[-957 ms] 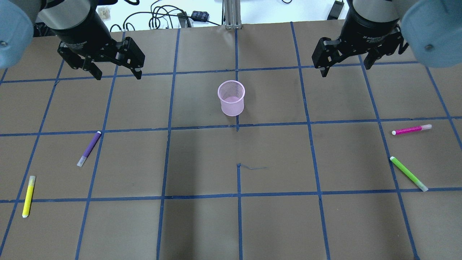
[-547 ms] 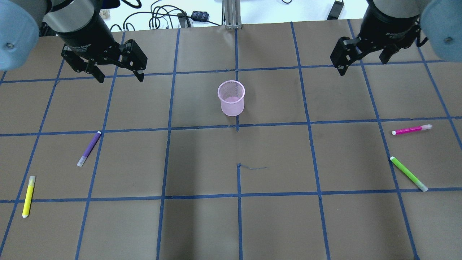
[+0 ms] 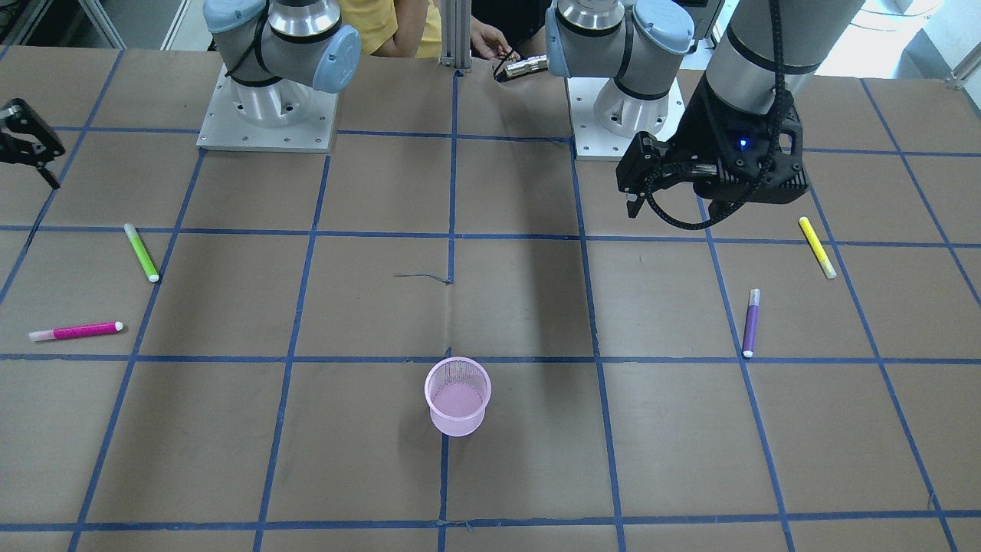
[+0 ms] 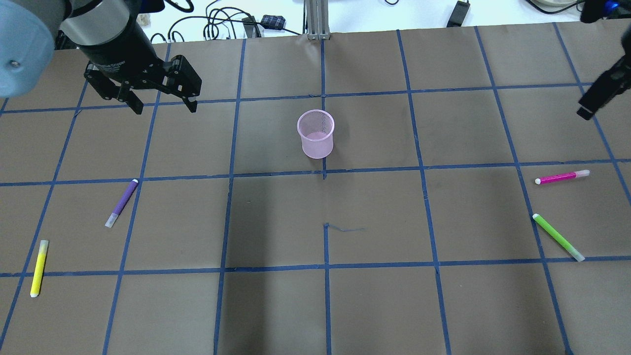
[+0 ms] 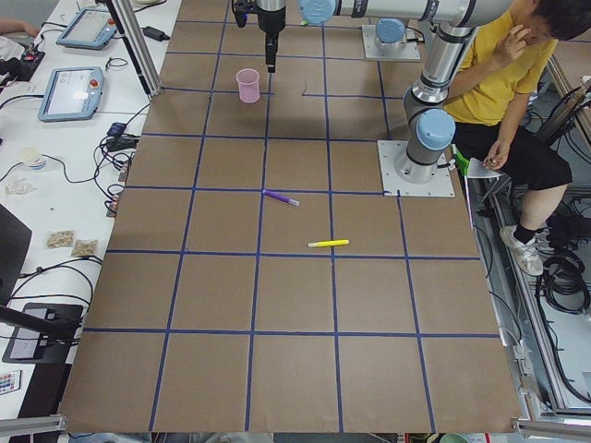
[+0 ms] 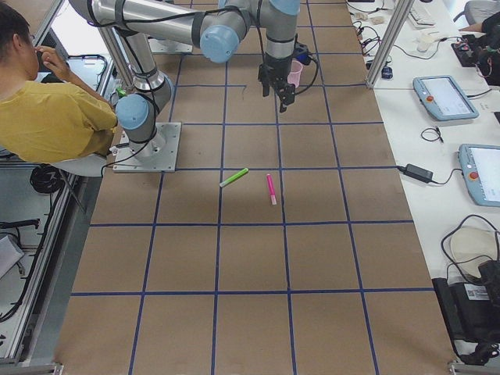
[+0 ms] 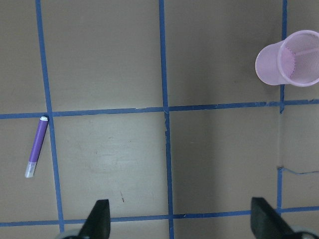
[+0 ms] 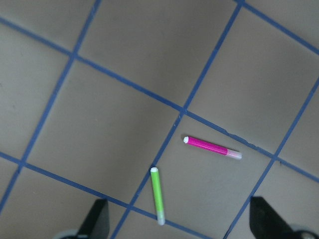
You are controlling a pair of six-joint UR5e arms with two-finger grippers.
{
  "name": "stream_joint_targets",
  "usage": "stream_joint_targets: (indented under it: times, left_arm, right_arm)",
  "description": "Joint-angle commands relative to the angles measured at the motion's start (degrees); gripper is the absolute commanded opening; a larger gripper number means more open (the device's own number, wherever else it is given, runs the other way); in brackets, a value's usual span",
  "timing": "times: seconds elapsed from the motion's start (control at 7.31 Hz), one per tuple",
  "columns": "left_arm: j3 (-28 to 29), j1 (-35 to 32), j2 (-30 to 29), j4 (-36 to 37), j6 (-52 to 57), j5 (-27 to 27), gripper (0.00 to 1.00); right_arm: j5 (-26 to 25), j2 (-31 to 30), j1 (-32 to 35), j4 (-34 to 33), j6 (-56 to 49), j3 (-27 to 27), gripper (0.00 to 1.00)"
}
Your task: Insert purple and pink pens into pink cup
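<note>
With left fingers (image 7: 98,221) and right fingers (image 8: 97,219) spread empty and the slim purple pen (image 4: 122,202) and pink pen (image 4: 562,177) lying well apart from the pink mesh cup (image 4: 316,134), the right might mis-grab the neighbouring green pen (image 4: 558,237).

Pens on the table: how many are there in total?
4, all lying flat: the purple pen and yellow pen on the robot's left side, the pink pen and green pen on its right. The pink cup looks empty, so none seems hidden.

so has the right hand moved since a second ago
Yes. In the overhead view the right hand has swung rightward, away from the pink cup, to the frame's edge.
</note>
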Motion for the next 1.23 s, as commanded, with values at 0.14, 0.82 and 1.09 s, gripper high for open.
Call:
stream_joint_targets:
  times: [0.14,0.82,1.09]
  left_arm:
    - [0.18,0.26,-0.33,0.49,0.0,-0.11,1.0]
    - [0.09,-0.09,-1.55,0.4,-0.09,-0.2,1.0]
    - [0.7,-0.09,-1.82,0.49,-0.09,-0.11,1.0]
  right_arm:
    - [0.75,4.41,-7.5,-11.68,-45.34,5.61,1.0]
    - [5.76,9.85,-7.85,-33.28,-76.58,20.2,0.98]
    - [5.68,13.3,-7.94,-34.64,-77.15,21.62,0.98]
